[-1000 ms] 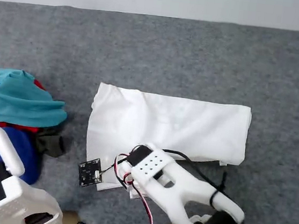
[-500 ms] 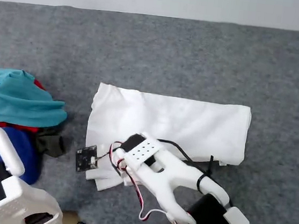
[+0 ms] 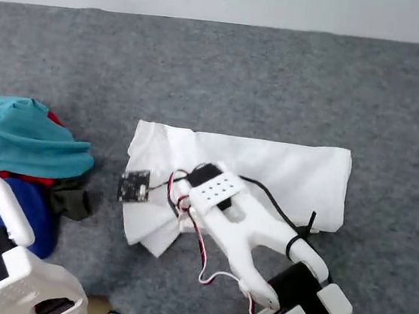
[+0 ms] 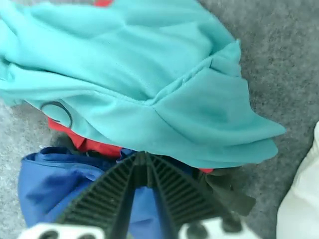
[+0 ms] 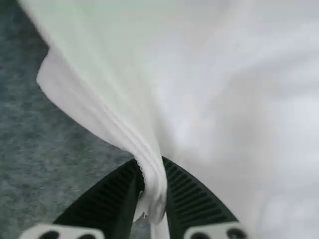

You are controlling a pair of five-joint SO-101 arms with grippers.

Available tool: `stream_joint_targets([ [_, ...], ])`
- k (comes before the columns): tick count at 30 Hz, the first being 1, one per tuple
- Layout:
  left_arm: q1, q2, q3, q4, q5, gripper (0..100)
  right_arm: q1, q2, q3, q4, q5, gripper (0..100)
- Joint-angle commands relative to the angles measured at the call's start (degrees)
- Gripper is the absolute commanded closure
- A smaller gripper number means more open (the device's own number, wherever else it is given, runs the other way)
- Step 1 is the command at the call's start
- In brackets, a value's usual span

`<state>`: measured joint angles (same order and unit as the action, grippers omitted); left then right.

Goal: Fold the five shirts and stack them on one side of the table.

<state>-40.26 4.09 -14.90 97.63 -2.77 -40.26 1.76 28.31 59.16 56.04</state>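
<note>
One white shirt [image 3: 283, 173] is laid across the centre of the table [image 3: 241, 77]. Its 8 o'clock corner is gathered into a thin fold and clamped in the right gripper [image 5: 152, 169].

Risk: little cloth is held, so the fold may be pulled free if it is dragged across the shirt, or the crease may be skewed by the bunching.

The left gripper [image 4: 144, 159] is closed on nothing and is hung over the pile at 9 o'clock — teal shirt [image 3: 33, 141], red shirt [image 4: 84, 144] and blue shirt [image 3: 14, 210], all unfolded. That side is taken up by the pile, so stacking room is blocked there.
</note>
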Motion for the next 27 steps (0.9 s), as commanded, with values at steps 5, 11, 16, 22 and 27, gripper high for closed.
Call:
stream_joint_targets([
  [5, 0.09, -3.16, 0.22, -1.58, 0.35, 100, 3.74, -0.04, -6.68, -1.01, -2.73, 96.8],
  [11, 0.09, -3.16, 0.31, -2.11, 0.35, 100, 6.55, 6.99, -14.86, -0.48, -6.59, 96.8],
  [16, 0.09, -3.16, 0.31, -2.11, 0.35, 100, 7.78, 14.46, -23.91, 3.65, -9.58, 96.2],
  [22, 0.09, -3.16, 0.31, -2.11, 0.26, 100, 10.15, 21.58, -33.67, 9.80, -16.18, 84.3],
  [27, 0.09, -3.16, 0.31, -2.11, 0.26, 100, 12.79, 24.66, -38.59, 9.89, -19.78, 74.9],
])
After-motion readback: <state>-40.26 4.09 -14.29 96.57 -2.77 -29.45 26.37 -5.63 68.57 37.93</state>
